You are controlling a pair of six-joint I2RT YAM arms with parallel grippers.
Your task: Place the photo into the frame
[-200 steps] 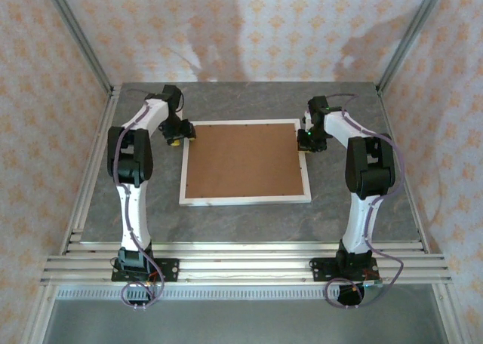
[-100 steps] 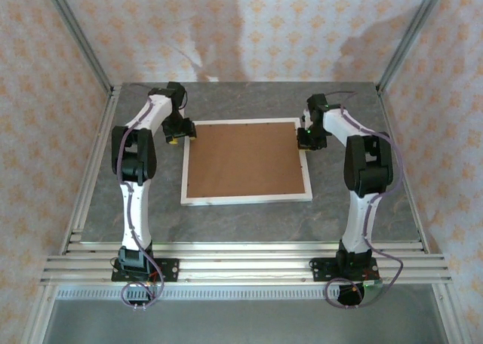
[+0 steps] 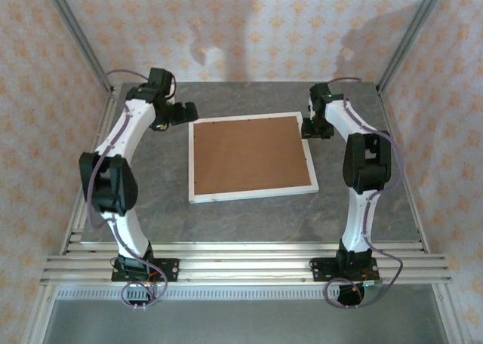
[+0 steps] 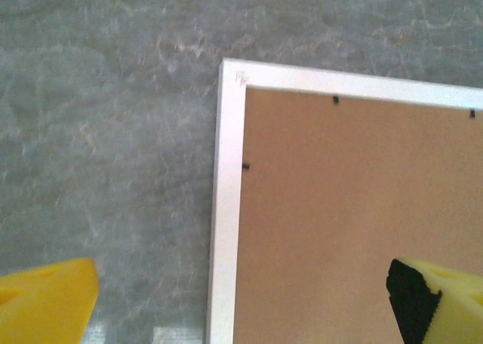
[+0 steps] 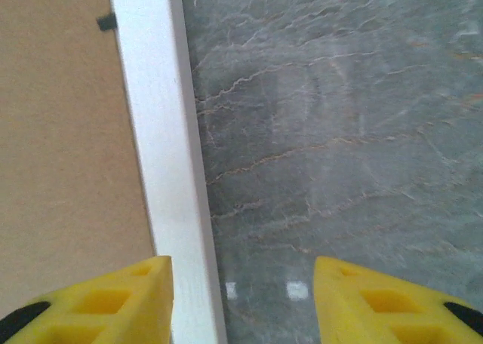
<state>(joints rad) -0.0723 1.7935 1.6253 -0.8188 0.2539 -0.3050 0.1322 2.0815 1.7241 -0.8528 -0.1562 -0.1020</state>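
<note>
The white frame (image 3: 253,192) lies flat mid-table, back side up, with the plain brown backing board (image 3: 250,154) filling it. The photo is hidden or out of view. My left gripper (image 3: 181,112) hovers open over the frame's far left corner. In the left wrist view the white border (image 4: 226,208) and the board (image 4: 355,208) pass between its yellow fingers (image 4: 45,299), which touch nothing. My right gripper (image 3: 313,127) is open at the frame's far right corner. In the right wrist view one finger (image 5: 106,299) overlaps the border (image 5: 162,155).
Grey marble-patterned table (image 3: 151,201) surrounds the frame. Small black tabs (image 4: 336,99) sit along the board's edge. Patterned walls and metal posts (image 3: 83,46) enclose the back and sides. An aluminium rail (image 3: 241,265) runs along the near edge.
The left arm has swung outward and its gripper has pulled back from the frame's left edge toward the far corner. The frame has shifted right and turned slightly. The right gripper has moved farther back.
</note>
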